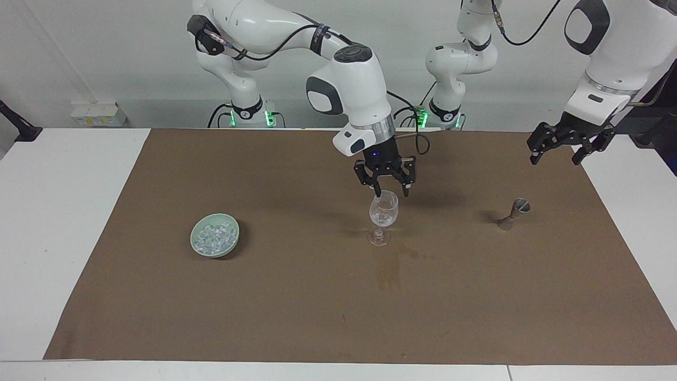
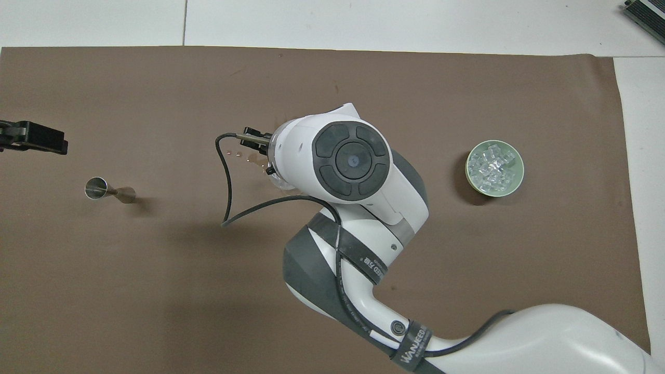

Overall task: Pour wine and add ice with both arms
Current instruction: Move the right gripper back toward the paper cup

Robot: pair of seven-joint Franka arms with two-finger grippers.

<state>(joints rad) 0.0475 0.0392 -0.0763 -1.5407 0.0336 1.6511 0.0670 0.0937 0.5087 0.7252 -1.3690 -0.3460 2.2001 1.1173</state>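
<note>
Over the wine glass point(image 1: 383, 216), which stands upright mid-table, hangs the right end effector point(image 1: 391, 191), fingers spread and empty. Toward the right arm's end from the glass, the ice point(image 1: 213, 237) sits piled in a green bowl point(image 1: 197, 246). Toward the left arm's end, a metal jigger point(image 1: 514, 213) stands below the waiting, open left end effector point(image 1: 555, 152).

Both arms' point(image 1: 344, 90) jaws apart.

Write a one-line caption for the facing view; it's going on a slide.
Right gripper open over the wine glass; bowl of ice and jigger on the mat; left gripper waits open.
</note>
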